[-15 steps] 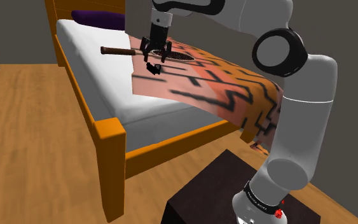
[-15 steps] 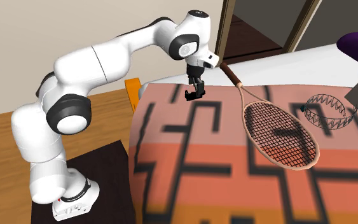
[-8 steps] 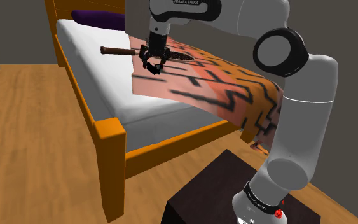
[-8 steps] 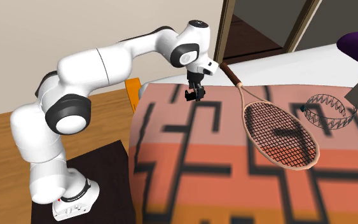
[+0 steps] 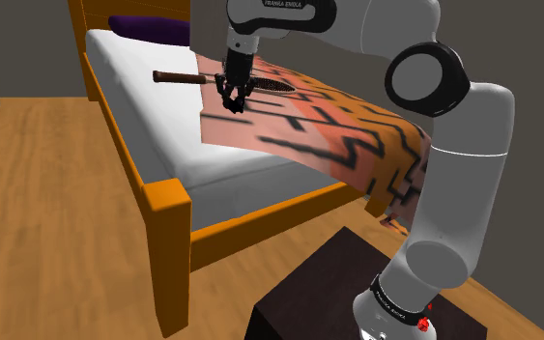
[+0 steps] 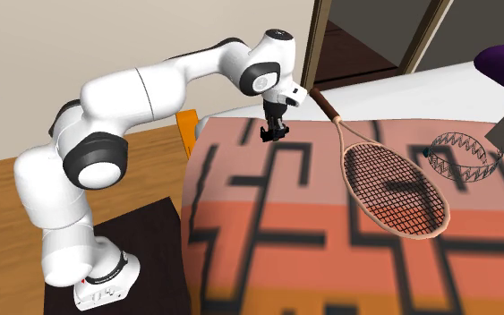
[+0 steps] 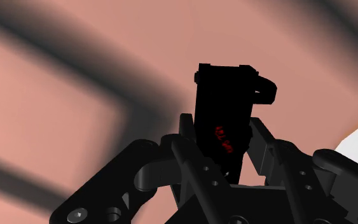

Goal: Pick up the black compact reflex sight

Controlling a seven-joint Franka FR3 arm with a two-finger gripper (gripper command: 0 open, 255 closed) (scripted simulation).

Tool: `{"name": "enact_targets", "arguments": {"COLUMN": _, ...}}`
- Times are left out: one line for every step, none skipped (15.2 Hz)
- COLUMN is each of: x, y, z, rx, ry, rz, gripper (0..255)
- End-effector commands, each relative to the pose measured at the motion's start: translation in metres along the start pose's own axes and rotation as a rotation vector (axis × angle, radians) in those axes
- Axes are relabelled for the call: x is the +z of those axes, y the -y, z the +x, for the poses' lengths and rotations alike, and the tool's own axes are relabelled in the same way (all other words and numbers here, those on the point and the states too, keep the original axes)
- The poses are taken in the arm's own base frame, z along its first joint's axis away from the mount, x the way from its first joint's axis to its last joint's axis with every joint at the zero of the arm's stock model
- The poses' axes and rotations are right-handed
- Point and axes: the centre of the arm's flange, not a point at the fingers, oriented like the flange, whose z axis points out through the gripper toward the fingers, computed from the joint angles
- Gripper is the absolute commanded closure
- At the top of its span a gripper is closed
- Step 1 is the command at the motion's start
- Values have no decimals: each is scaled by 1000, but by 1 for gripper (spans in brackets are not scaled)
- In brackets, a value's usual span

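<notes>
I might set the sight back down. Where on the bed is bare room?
The blanket is bare between the racket and its edge nearest the stand, under the held sight. The white sheet between racket handle and purple pillow is free too. Crowded: racket head beside the wire ring.

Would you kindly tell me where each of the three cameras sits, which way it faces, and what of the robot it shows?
Shoulder view: beside and behind the stand, looking down over the bed; the arm rises at the right and reaches left to the gripper.
Second exterior view: across the bed, over the patterned blanket, facing the whole arm on its stand.
Wrist view: on the hand, looking down at the blanket; the gripper clasps the black sight.
Both exterior views share the gripper, blanket and racket.
</notes>
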Motion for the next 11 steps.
{"name": "enact_targets", "arguments": {"x": 0, "y": 0, "z": 0, "rx": 0, "ry": 0, "rz": 0, "gripper": 255}}
{"name": "enact_targets", "arguments": {"x": -1, "y": 0, "z": 0, "rx": 0, "ry": 0, "rz": 0, "gripper": 255}}
{"name": "enact_targets", "arguments": {"x": -6, "y": 0, "z": 0, "rx": 0, "ry": 0, "rz": 0, "gripper": 255}}
{"name": "enact_targets", "arguments": {"x": -11, "y": 0, "z": 1, "rx": 0, "ry": 0, "rz": 0, "gripper": 255}}
{"name": "enact_targets", "arguments": {"x": -16, "y": 0, "z": 1, "rx": 0, "ry": 0, "rz": 0, "gripper": 255}}
{"name": "enact_targets", "arguments": {"x": -22, "y": 0, "z": 1, "rx": 0, "ry": 0, "rz": 0, "gripper": 255}}
{"name": "enact_targets", "arguments": {"x": -27, "y": 1, "z": 1, "rx": 0, "ry": 0, "rz": 0, "gripper": 255}}
{"name": "enact_targets", "arguments": {"x": -32, "y": 1, "z": 2, "rx": 0, "ry": 0, "rz": 0, "gripper": 255}}
{"name": "enact_targets", "arguments": {"x": -37, "y": 1, "z": 2, "rx": 0, "ry": 0, "rz": 0, "gripper": 255}}
{"name": "enact_targets", "arguments": {"x": -43, "y": 1, "z": 2, "rx": 0, "ry": 0, "rz": 0, "gripper": 255}}
{"name": "enact_targets", "arguments": {"x": -48, "y": 1, "z": 2, "rx": 0, "ry": 0, "rz": 0, "gripper": 255}}
